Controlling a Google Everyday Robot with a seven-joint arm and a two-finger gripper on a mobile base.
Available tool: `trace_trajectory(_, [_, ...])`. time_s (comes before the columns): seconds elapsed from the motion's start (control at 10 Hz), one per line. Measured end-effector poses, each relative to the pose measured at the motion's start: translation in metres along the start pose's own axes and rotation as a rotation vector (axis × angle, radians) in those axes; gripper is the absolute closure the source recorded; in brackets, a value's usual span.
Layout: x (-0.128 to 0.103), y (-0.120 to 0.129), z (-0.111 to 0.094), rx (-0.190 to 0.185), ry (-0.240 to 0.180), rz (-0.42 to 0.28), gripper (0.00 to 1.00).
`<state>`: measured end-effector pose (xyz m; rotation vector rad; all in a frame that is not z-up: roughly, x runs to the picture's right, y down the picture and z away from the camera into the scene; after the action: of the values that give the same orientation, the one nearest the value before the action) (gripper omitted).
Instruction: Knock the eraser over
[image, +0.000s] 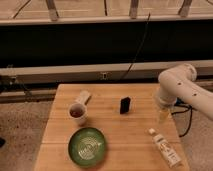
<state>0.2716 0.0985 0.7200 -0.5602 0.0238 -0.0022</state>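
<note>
The eraser (124, 105) is a small black block standing upright on the wooden table (110, 127), a little right of its middle. My white arm (177, 86) reaches in from the right. Its gripper (163, 114) hangs over the table's right edge, to the right of the eraser and well apart from it. It holds nothing that I can see.
A white cup (77, 114) with dark contents stands left of the eraser. A tan oblong block (83, 96) lies behind the cup. A green plate (87, 146) sits at the front. A bottle (165, 149) lies at the front right. A dark barrier runs behind the table.
</note>
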Motion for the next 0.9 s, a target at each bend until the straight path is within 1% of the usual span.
trace_trajectory(0.2, [-0.006, -0.008, 0.007, 0.000, -0.002, -0.017, 0.20])
trace_trajectory(0.9, [-0.011, -0.019, 0.024, -0.006, -0.003, -0.048, 0.20])
